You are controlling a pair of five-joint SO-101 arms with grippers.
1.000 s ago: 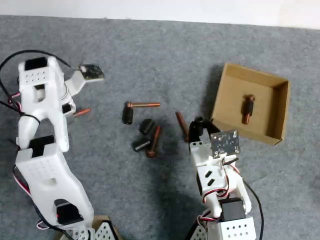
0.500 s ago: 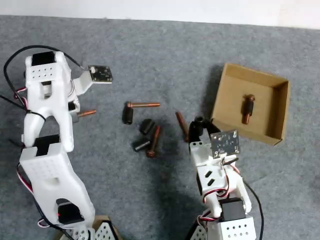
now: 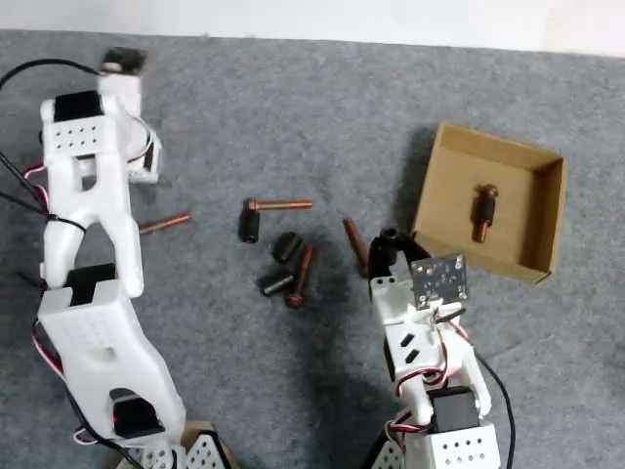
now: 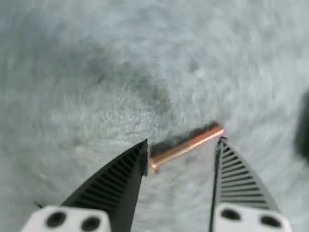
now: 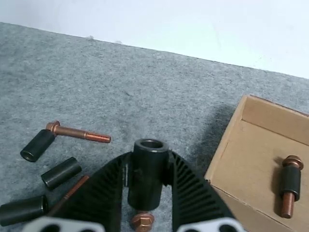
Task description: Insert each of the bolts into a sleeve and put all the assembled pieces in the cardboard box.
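The bolt (image 4: pixel 186 145) is copper-toned metal with a slight sheen. The sleeve (image 5: pixel 146 171) is black, matt and smooth, probably plastic. The cardboard box (image 3: pixel 522 205) is plain brown board, matt. The table covering (image 3: pixel 322 117) is grey, rough, felt-like cloth. The left gripper (image 4: pixel 183 143) has fingers (image 4: pixel 113 186) of black, ribbed, matt plastic.

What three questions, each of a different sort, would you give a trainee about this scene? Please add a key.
1. True or false: the right claw is shut on an upright black sleeve.
2. How many assembled pieces lie in the cardboard box? A: none. B: one. C: three.
3. Which thing is seen between the tips of the open left claw?

Key: 1 true; 2 B; 3 a copper bolt lying on the grey carpet.
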